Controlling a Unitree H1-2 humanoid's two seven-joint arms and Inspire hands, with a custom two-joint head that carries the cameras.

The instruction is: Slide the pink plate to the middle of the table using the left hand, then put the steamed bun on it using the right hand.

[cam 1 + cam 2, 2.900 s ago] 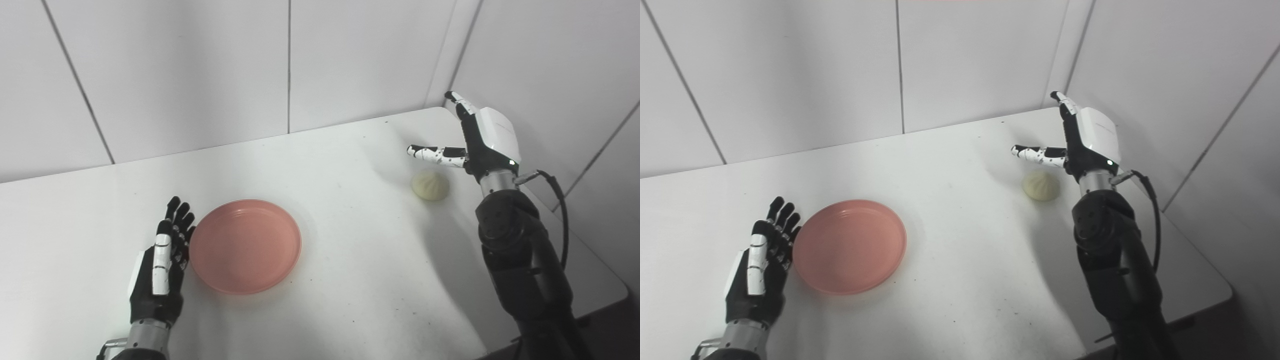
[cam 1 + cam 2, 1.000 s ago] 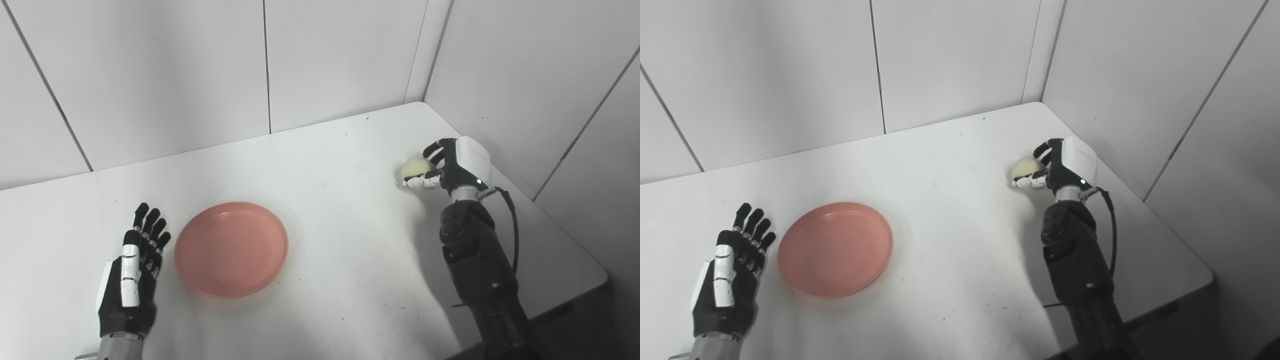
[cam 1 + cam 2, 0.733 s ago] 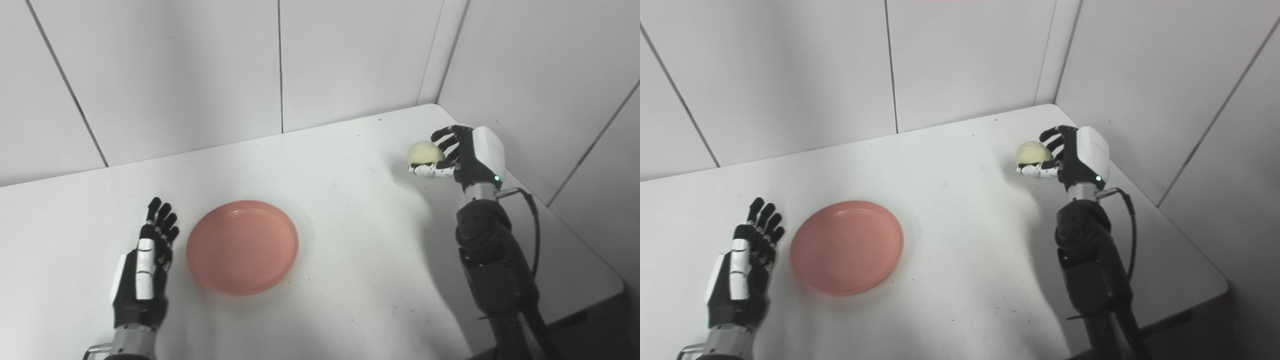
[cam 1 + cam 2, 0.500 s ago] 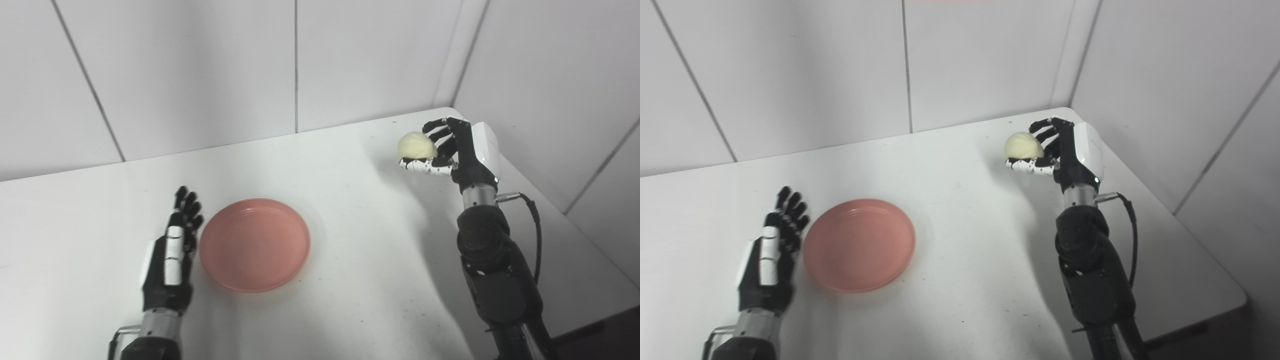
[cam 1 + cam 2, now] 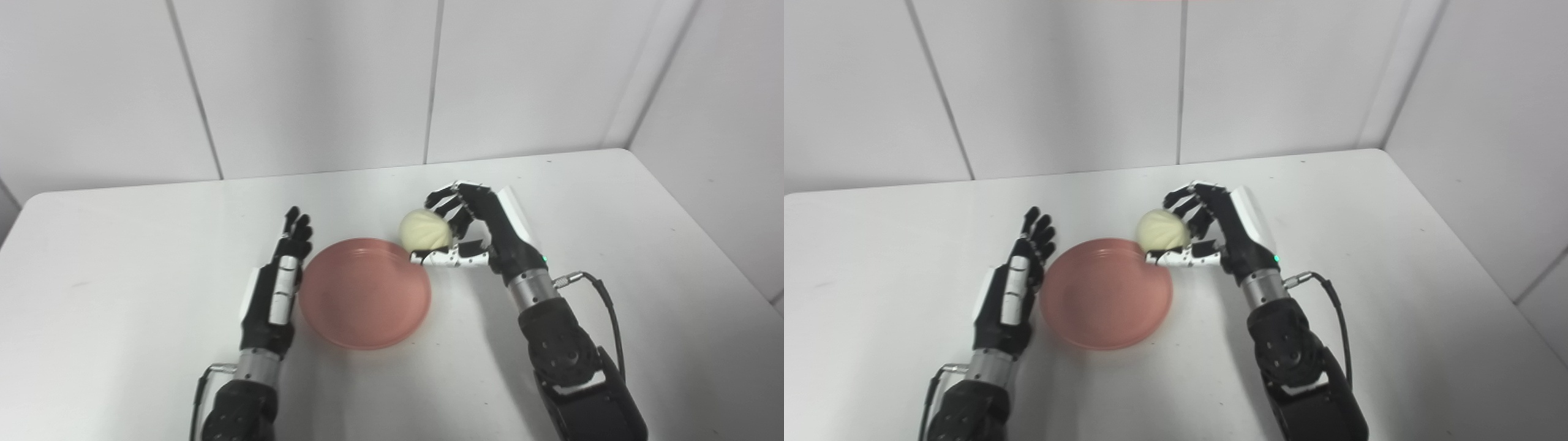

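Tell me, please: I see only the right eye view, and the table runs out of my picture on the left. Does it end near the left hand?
Observer: No. The left eye view shows the table's rounded far-left corner, well left of the left hand.
Operator: And the bun, from that angle?
Observer: There the steamed bun, held in the right hand, overlaps only the far right rim of the pink plate, not its middle.

Pink plate (image 5: 365, 294), pale cream steamed bun (image 5: 424, 229), white table (image 5: 643, 245) with faint dark specks. Black hands, left (image 5: 274, 296) and right (image 5: 487, 233), with white panels.
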